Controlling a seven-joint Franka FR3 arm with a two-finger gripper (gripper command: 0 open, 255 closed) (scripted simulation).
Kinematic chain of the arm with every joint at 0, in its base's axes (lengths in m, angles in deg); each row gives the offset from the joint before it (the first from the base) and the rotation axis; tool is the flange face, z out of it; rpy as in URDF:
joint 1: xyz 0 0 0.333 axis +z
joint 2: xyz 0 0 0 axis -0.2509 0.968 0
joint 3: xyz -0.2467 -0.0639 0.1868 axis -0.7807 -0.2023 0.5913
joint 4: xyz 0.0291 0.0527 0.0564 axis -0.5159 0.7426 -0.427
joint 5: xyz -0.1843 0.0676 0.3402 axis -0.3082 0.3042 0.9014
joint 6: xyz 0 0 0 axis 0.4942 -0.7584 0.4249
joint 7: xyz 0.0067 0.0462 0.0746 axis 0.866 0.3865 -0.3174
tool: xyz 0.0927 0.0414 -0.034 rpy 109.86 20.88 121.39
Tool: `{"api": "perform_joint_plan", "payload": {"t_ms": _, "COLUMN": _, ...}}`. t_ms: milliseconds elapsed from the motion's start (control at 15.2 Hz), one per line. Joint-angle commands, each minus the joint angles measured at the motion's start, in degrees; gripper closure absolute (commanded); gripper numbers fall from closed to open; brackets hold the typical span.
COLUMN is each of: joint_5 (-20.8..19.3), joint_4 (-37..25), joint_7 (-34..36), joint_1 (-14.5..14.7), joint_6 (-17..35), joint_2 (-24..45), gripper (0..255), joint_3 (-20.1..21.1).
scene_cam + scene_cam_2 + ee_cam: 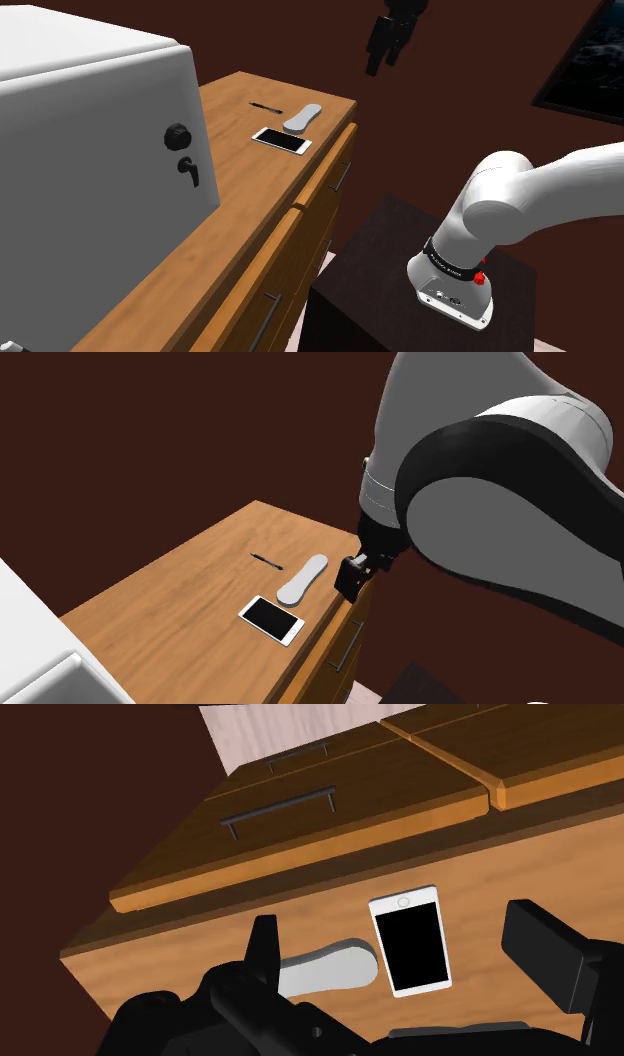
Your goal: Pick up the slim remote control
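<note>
Open and holding nothing, the end effector hangs in front of the desk, higher than its top, its fingers wide apart. In the wrist view they straddle the phone and one end of the slim remote control.

The pale grey remote lies flat near the desk's far corner, close to the front edge. In the shoulder view its long axis runs from 8 to 2 o'clock. There the phone touches nothing at the remote's 7 o'clock, and a thin black pen lies apart at its 10 o'clock.

Bare wood stretches from these things to the white box with a black knob. The wrist view adds drawer fronts with dark handles below the edge.
</note>
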Motion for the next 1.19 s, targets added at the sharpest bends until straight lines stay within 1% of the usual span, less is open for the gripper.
{"api": "perform_joint_plan", "payload": {"t_ms": 0, "joint_5": 0.0, "joint_4": 0.0, "joint_7": 0.0, "joint_1": 0.0, "joint_6": 0.0, "joint_2": 0.0, "gripper": 0, "joint_3": 0.0}}
{"api": "perform_joint_plan", "payload": {"t_ms": 264, "joint_5": 2.0, "joint_4": -0.5, "joint_7": 10.9, "joint_1": -3.4, "joint_6": 5.5, "joint_2": 7.2, "gripper": 0, "joint_3": 3.1}}
{"api": "perform_joint_plan", "payload": {"t_ms": 594, "joint_5": 3.3, "joint_4": -2.9, "joint_7": 24.2, "joint_1": -7.5, "joint_6": 11.6, "joint_2": 17.2, "gripper": 0, "joint_3": 6.3}}
{"api": "perform_joint_plan", "payload": {"t_ms": 858, "joint_5": 3.6, "joint_4": -5.9, "joint_7": 34.6, "joint_1": -10.5, "joint_6": 15.7, "joint_2": 25.5, "gripper": 0, "joint_3": 7.9}}
{"api": "perform_joint_plan", "payload": {"t_ms": 1122, "joint_5": 3.4, "joint_4": -9.5, "joint_7": 44.5, "joint_1": -13.1, "joint_6": 19.1, "joint_2": 33.7, "gripper": 0, "joint_3": 8.7}}
